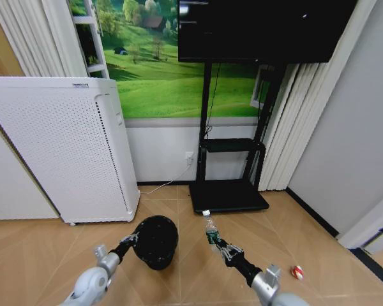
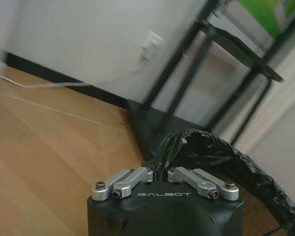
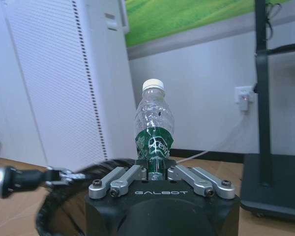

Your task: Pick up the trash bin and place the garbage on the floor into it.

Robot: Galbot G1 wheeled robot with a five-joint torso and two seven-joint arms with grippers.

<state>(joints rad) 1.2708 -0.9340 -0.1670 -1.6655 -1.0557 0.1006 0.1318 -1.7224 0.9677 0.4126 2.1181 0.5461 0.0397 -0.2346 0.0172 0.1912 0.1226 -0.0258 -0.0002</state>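
Floor [image 1: 45, 255]: tan herringbone parquet, under both end effectors, with a dark strip along the wall on the right.
White perforated appliance [image 1: 57, 146]: stands on the floor beyond and to the left of the left end effector, near the bin.
TV stand [image 1: 228, 191]: black, against the wall, beyond the right end effector.
Trash bin [image 1: 156, 241]: small, black and round, lined with a black plastic bag; it sits between the two end effectors, its rim in the left one's grasp; whether it rests on the floor or is lifted cannot be told.
Left end effector [image 1: 130, 241]: fingers closed on the near-left rim of the trash bin, pinching the bag's edge, as the left wrist view shows [image 2: 162, 173].
Right end effector [image 1: 218, 244]: just to the right of the bin, fingers clamped on the lower part of the bottle.
Bottle [image 1: 209, 228]: clear plastic, green label, white cap, held roughly upright above the right end effector's fingertips [image 3: 155, 147], beside the bin's rim.
Red-and-white scrap [image 1: 297, 272]: lies on the floor, well to the right of the right end effector.
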